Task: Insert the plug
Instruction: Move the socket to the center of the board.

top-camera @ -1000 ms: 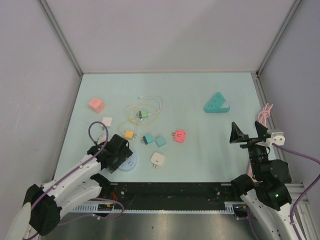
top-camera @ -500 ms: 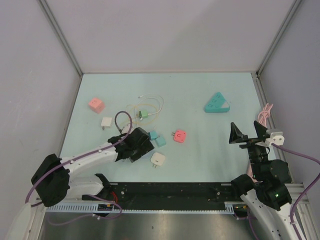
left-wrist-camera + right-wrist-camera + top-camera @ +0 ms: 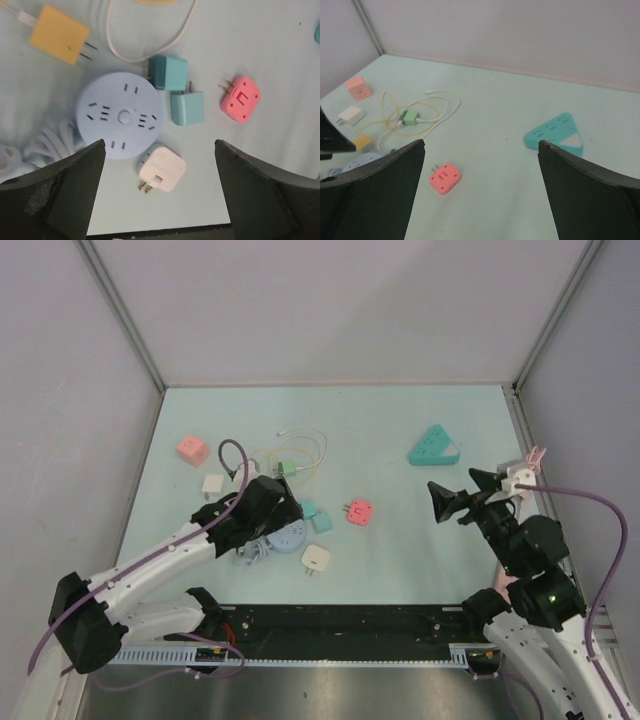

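On the worktop [image 3: 400,550] I see the round socket hub [image 3: 119,116] left of centre. A first plug [image 3: 167,71] and second plug [image 3: 187,107] lie just right of it. A third plug [image 3: 161,170] lies in front of it. The triangular socket block [image 3: 434,446] lies well apart, back right.

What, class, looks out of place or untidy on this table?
Nothing looks damaged, but white and yellow cables lie loosely tangled around the green plug, and no plug sits in the round blue power strip.
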`<state>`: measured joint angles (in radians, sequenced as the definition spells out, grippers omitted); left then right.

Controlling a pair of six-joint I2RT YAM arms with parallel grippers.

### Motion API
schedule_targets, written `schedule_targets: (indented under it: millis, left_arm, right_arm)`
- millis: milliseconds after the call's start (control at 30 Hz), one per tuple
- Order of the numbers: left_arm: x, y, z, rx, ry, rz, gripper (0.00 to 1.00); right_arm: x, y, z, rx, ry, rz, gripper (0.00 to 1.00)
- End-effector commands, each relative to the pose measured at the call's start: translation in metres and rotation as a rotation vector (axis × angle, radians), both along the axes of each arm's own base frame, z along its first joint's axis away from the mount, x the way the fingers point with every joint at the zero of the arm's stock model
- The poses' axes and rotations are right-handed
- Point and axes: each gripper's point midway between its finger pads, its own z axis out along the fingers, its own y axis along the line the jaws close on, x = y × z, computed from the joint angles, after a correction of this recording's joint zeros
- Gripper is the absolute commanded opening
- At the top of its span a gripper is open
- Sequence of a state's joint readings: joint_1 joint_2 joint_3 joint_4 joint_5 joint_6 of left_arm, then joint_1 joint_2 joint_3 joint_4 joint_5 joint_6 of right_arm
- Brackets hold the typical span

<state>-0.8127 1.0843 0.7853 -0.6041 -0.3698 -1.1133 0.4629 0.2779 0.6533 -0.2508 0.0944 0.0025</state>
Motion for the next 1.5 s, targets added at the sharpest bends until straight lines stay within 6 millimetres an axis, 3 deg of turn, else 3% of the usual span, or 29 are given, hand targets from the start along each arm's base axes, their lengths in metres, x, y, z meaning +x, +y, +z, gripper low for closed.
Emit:
schedule_targets:
  millis: [0,167,333,500,667,900,1033,1233,1367,1467]
  left_arm:
    - [0.007,0.04,-0.002,0.097,-0.021,-0.059,0.95]
    - [0.009,0.064,-0.019,0.147,-0.001,-0.129,0.96]
    - [0.004,0.065,-0.051,0.152,0.081,-0.203,0.97]
    - [0.0,0.05,-0.068,0.115,0.141,-0.296,0.98]
    - [-0.015,0.021,-0.075,-0.004,0.206,-0.395,0.99]
    - [-0.029,-0.027,-0.059,-0.158,0.192,-0.465,0.98]
    - [-0.03,-0.026,-0.054,-0.152,0.182,-0.428,0.99]
    - [-0.022,0.003,-0.037,0.086,0.072,-0.394,0.98]
    - [-0.03,-0.02,-0.01,0.22,-0.051,-0.574,0.98]
    - [-0.042,-0.036,-0.01,0.294,-0.051,-0.72,0.99]
  right_arm:
    - [0.011,0.038,-0.025,0.041,0.244,0.13,1.0]
    - [0.018,0.062,-0.063,0.019,0.457,0.203,1.0]
    - [0.02,0.083,-0.105,-0.024,0.641,0.285,1.0]
    - [0.02,0.101,-0.143,-0.02,0.821,0.309,1.0]
    - [0.016,0.12,-0.171,-0.121,0.873,0.282,1.0]
    - [0.018,0.136,-0.194,-0.187,0.898,0.26,1.0]
    - [0.021,0.133,-0.199,-0.191,0.904,0.233,1.0]
    - [0.02,0.123,-0.2,-0.188,0.878,0.191,1.0]
    - [0.022,0.112,-0.19,-0.155,0.823,0.152,1.0]
    - [0.022,0.102,-0.175,-0.105,0.769,0.119,1.0]
